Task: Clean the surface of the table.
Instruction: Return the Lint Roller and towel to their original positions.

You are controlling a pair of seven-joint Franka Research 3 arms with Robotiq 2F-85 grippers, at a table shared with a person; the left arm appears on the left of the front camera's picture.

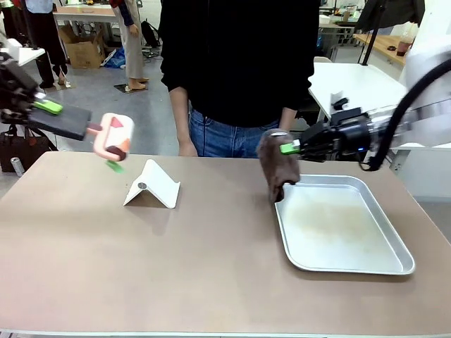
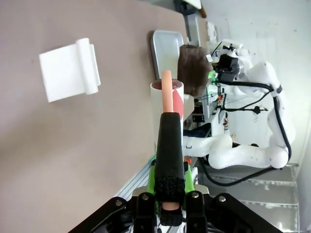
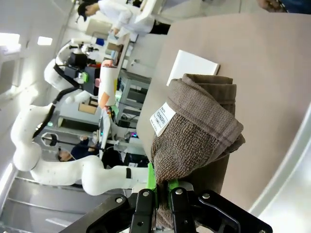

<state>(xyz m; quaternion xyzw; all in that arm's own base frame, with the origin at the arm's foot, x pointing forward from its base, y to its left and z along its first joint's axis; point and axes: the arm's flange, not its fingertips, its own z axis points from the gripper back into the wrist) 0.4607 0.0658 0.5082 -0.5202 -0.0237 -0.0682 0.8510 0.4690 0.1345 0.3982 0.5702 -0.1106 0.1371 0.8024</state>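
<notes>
Spanned the whole view: large beige-brown matte table (image 1: 211,260). Carried shiny metal tray (image 1: 343,232), white folded stand (image 1: 153,185). Left gripper (image 2: 165,206) clamped on pink lint roller (image 1: 113,136); right gripper (image 3: 162,187) pinched brown towel (image 1: 277,164), tray corner hidden.

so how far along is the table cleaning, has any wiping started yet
It looks like the pick-up stage is done, with no wiping visible yet. The left gripper is shut on the black handle of a pink-and-white roller tool, held above the beige-brown table. The right gripper is shut on a folded brown towel, hanging over the metal tray's far corner. A white folded stand sits on the tabletop.
</notes>
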